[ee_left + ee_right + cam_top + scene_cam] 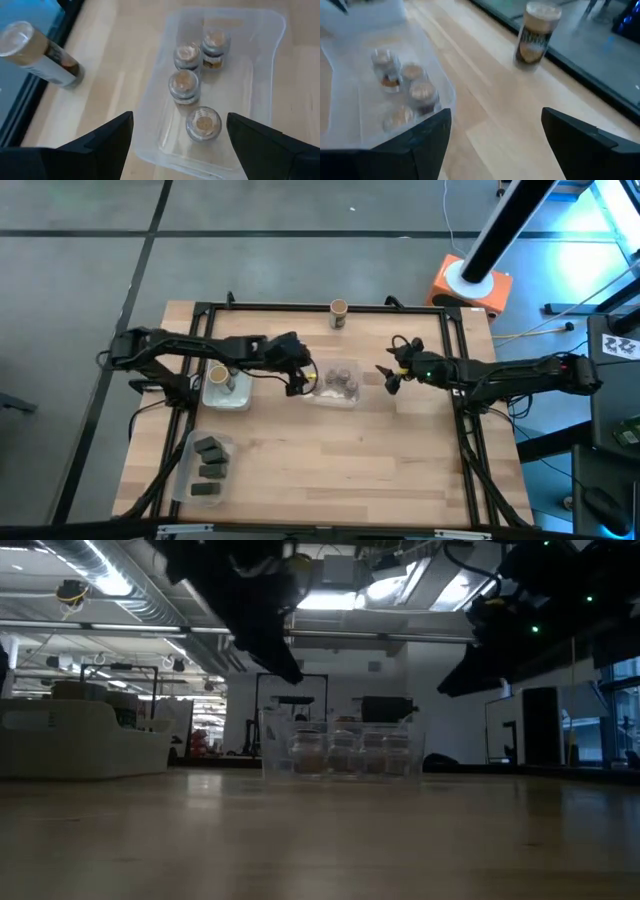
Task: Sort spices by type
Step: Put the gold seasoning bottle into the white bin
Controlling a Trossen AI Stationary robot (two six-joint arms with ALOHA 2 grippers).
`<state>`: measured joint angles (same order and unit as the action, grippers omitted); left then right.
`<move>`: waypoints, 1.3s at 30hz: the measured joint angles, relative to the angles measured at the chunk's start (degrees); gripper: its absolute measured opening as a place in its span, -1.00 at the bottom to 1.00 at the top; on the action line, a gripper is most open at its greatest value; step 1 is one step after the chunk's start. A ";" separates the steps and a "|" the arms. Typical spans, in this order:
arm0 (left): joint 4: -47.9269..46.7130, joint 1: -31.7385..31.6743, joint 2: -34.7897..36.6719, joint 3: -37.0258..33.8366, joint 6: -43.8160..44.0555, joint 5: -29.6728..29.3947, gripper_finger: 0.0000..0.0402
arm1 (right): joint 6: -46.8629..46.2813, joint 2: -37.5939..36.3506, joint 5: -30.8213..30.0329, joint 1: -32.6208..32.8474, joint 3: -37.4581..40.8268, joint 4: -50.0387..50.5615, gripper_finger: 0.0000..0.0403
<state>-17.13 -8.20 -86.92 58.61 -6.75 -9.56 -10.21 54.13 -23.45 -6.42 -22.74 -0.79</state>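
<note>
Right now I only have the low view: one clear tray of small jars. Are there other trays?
Observer: Yes. The high view shows a left tray with a tan-topped jar, and a near tray with four dark packets.
Operator: Anything unsorted?
Observer: A lone jar stands at the table's far edge.
Operator: Grippers holding anything?
Observer: No. The left gripper and right gripper are open and empty, either side of the middle tray.

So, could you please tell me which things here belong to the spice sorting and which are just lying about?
Belongs to the job:
- tall jar standing alone
- jar in left tray
- four squat jars
- four dark packets

Just lying about:
- orange base off the table
</note>
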 joint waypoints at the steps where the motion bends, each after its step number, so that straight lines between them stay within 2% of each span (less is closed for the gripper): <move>1: 1.87 -0.14 1.47 -1.89 -0.02 0.00 0.51 | 0.19 0.19 0.06 -0.14 0.00 -1.54 0.54; 6: 9.32 -0.23 7.29 -9.59 -0.49 0.00 0.51 | 2.83 1.48 -0.62 -0.13 0.00 -7.44 0.54; 9: 11.56 -0.21 8.96 -12.68 0.98 -0.01 0.51 | 3.00 3.12 -1.50 -0.15 0.00 -11.42 0.54; 13: 21.44 -0.16 9.36 -15.92 3.19 -0.02 0.51 | 3.22 5.71 -0.88 -1.68 -1.12 -15.47 0.54; 17: 25.54 0.26 9.36 -17.44 2.64 -0.01 0.51 | 5.93 9.16 3.29 -5.69 -4.96 -15.71 0.54; 26: 25.33 0.27 9.36 -17.81 2.17 -0.02 0.51 | 14.27 20.08 13.87 -18.69 -14.96 -15.68 0.54; 33: 24.99 0.21 9.34 -17.81 2.97 -0.02 0.51 | 20.02 31.19 23.24 -27.70 -23.57 -15.76 0.54; 39: 25.03 0.21 9.34 -17.81 3.35 -0.02 0.51 | 21.19 42.08 30.03 -32.52 -32.54 -15.92 0.54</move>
<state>7.90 -7.99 -77.58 40.80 -3.40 -9.58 10.98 96.21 6.58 -38.94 -55.29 -16.71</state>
